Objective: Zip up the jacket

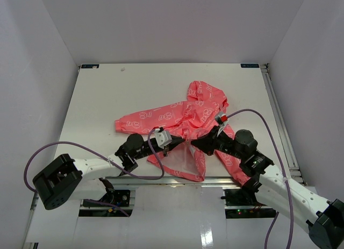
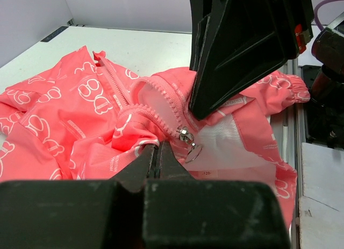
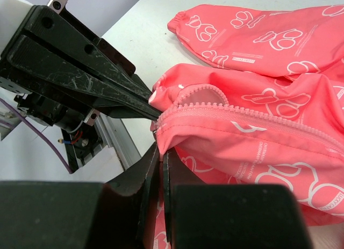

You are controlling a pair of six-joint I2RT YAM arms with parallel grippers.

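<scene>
The coral-pink jacket [image 1: 188, 112] lies crumpled on the white table, hood at the far side and one sleeve stretched left. Its front is open low down, showing white lining [image 2: 228, 139]. The metal zipper slider [image 2: 185, 135] with a ring pull sits on the zipper teeth. My left gripper [image 1: 174, 143] is shut, its tip [image 2: 157, 148] pinching fabric just below the slider. My right gripper [image 1: 196, 144] is shut on the jacket's front edge under the zipper teeth [image 3: 162, 152]. The two grippers nearly touch tip to tip.
The table [image 1: 107, 93] has a metal rail along its right edge [image 1: 279, 114] and along the near edge [image 1: 215, 180]. White walls enclose the back and sides. Purple cables loop from both arms.
</scene>
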